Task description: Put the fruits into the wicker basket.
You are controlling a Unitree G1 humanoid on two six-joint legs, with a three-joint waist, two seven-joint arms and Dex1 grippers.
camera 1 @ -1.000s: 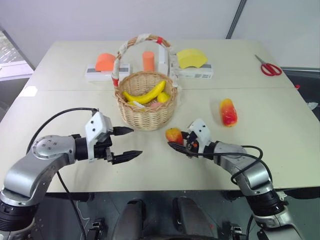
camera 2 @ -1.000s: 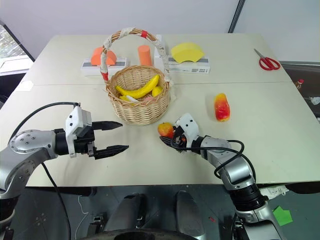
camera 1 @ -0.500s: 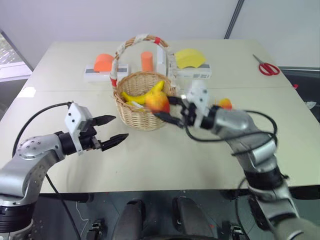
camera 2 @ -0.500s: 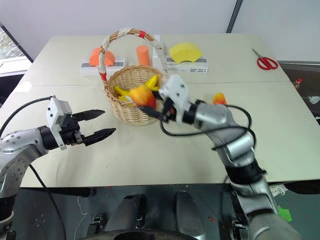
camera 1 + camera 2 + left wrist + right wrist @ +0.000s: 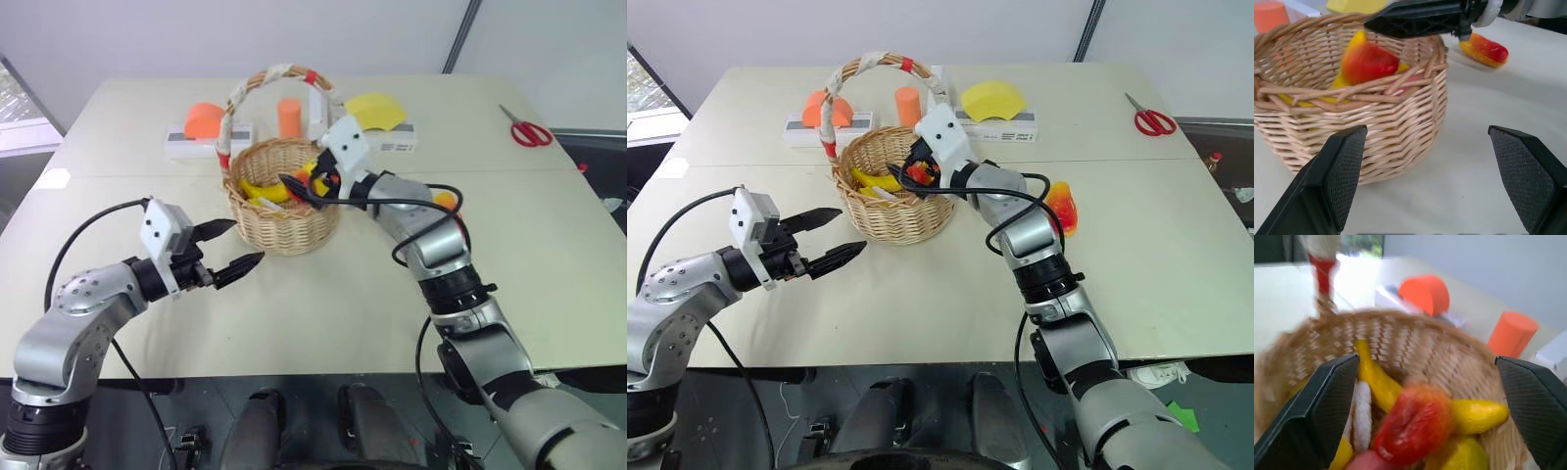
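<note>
Right wrist view looks past spread jaws at a red-yellow oval fruit [image 5: 1418,428] lying on the curved banana [image 5: 1376,379] inside the woven wicker basket [image 5: 1415,352]. Left eye view adds the open left gripper [image 5: 233,248] nearby and a second oval fruit [image 5: 447,202] on the table [image 5: 549,245].

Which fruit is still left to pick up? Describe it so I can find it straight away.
Start at the wicker basket in the middle of the table. On the robot's right of it, partly hidden behind the right arm, an oval fruit lies on the bare tabletop. Red shading to yellow-orange, it is the one fruit outside the basket.
</note>
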